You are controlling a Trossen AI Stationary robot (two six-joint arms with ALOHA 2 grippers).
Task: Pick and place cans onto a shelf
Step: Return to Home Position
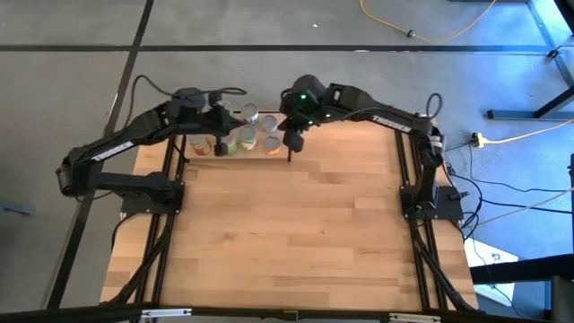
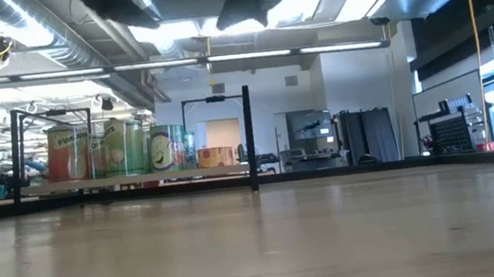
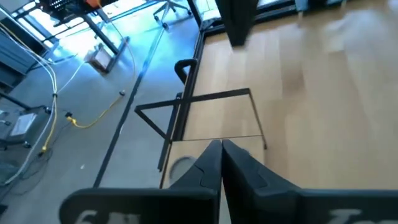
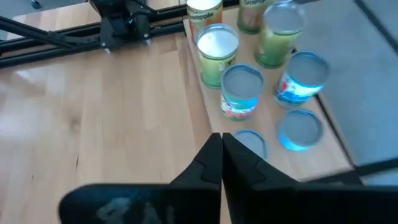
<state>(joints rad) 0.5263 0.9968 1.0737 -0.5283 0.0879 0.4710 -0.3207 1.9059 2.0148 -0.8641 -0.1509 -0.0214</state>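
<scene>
Several cans point(image 1: 247, 137) stand upright on the shelf point(image 1: 290, 154), a black-post rack with a light board at the table's far edge. They also show in the low view point(image 2: 119, 148) and the right wrist view point(image 4: 242, 90). My left gripper point(image 1: 221, 135) is shut and empty above the shelf's left part; in its wrist view point(image 3: 221, 149) one can top point(image 3: 181, 165) shows beside the fingers. My right gripper point(image 1: 292, 139) is shut and empty above the shelf's right end, its fingers point(image 4: 221, 140) over the board beside a blue-topped can point(image 4: 300, 129).
The wooden tabletop point(image 1: 287, 233) stretches from the shelf to the near edge. Black arm mounts stand at the table's left point(image 1: 148, 188) and right point(image 1: 430, 202) sides. Cables lie on the floor beyond the far edge point(image 1: 430, 36).
</scene>
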